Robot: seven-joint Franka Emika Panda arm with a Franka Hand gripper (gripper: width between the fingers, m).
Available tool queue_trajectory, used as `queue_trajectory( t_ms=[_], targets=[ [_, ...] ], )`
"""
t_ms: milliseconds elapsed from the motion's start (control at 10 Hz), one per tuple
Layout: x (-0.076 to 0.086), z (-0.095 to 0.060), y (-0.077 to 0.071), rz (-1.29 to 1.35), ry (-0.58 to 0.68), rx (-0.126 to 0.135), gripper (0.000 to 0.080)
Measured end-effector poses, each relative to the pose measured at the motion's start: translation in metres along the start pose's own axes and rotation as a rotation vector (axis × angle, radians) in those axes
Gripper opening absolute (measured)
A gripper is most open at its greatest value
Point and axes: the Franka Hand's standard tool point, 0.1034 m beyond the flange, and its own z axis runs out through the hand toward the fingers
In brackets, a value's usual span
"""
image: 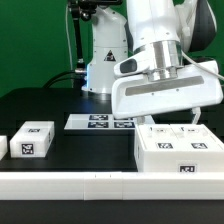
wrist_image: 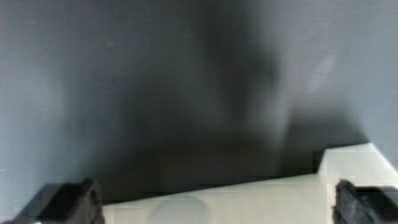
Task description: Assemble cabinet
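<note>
The cabinet (image: pixel 180 152) is a large white box-shaped body with black-and-white tags, standing at the front of the exterior view's right. My gripper (image: pixel 175 121) is lowered at its back edge, jaws spread wide and empty. In the wrist view the gripper (wrist_image: pixel 214 206) has its dark fingertips (wrist_image: pixel 63 204) at the two sides of the picture, with the cabinet's white top (wrist_image: pixel 267 188) between and below them. I cannot tell whether the fingers touch the cabinet.
A small white block with several tags sits at the exterior view's left, with another (image: pixel 3 147) at the edge. The marker board (image: pixel 100 122) lies flat behind them. The arm's base (image: pixel 103 60) stands at the back. A white ledge (image: pixel 80 182) runs along the front.
</note>
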Motion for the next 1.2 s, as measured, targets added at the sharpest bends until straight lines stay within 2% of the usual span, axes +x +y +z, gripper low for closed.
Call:
queue_trajectory(
  t_ms=[400, 700, 900, 1000, 1100, 1200],
  targets=[
    [0.014, 0.003, 0.001, -0.023, 0.013, 0.003, 0.0648],
    [0.013, 0.004, 0.011, -0.059, 0.010, -0.008, 0.0648],
    [0.012, 0.006, 0.013, -0.056, 0.008, -0.009, 0.0648],
    [0.012, 0.006, 0.013, -0.056, 0.007, -0.009, 0.0522],
    [0.012, 0.006, 0.013, -0.056, 0.007, -0.009, 0.0522],
    [0.012, 0.006, 0.013, -0.056, 0.007, -0.009, 0.0382]
  ],
)
